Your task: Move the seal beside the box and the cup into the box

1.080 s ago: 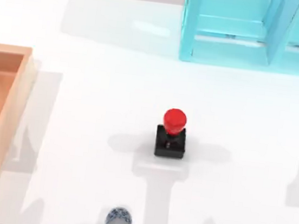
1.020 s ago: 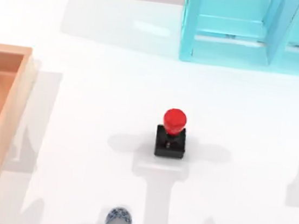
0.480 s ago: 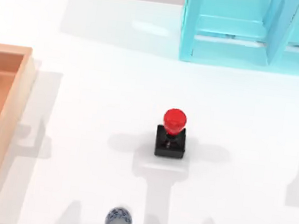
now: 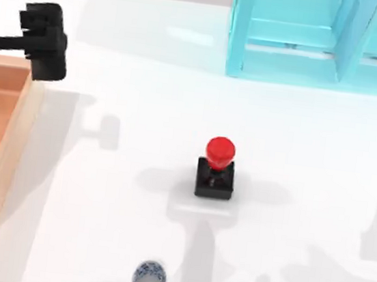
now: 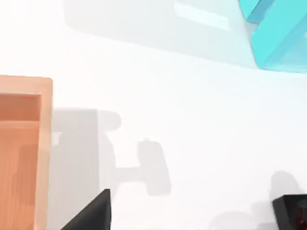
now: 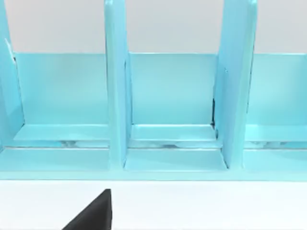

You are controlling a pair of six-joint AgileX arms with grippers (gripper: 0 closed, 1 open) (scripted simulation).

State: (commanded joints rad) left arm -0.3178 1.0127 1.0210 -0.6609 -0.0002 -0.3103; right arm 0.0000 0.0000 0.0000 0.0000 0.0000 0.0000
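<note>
White tabletop, cyan shelf point(image 4: 311, 39) at the back. I'm reading this as the approach step: left gripper point(image 4: 46, 41) is hovering above the box's point(image 4: 8, 153) far corner, jaw state I cannot tell. Seal point(image 4: 217, 168) is sitting mid-table, cup point(image 4: 149, 281) at the near edge, both untouched. Next I'm needing to swing over to the seal.

White table point(image 4: 311, 149) under bright light; cyan shelf unit point(image 4: 324, 41) at its far right edge.
</note>
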